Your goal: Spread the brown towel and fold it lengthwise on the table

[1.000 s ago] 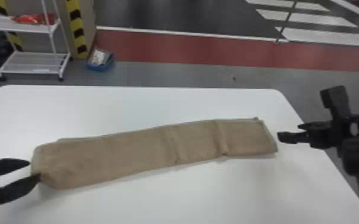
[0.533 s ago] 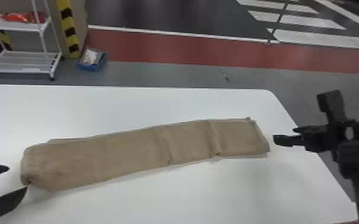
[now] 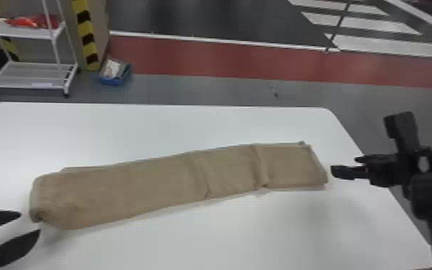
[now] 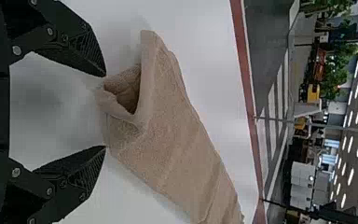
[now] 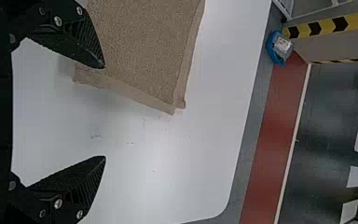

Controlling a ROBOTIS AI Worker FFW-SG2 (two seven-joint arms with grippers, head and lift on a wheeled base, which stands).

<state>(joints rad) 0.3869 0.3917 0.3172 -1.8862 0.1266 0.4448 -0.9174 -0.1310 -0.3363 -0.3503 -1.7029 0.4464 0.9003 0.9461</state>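
So the brown towel lay in a long folded strip, stretching toward the worktop's right edge. Left gripper and right gripper were both wide open, empty. Lengthwise fold looked basically done imo; next was probably clearing the rumpled left end gently.

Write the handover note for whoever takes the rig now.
Left gripper: open, empty, just off the towel's left end.
Right gripper: open, empty, by its right end.
Towel: one long strip, slanting across the table, right end farther from the robot.
Done: spread lengthwise and folded into a narrow strip.
Left: likely just tidying; the left end gapes, and creases cross the right half. Otherwise probably back both arms off.
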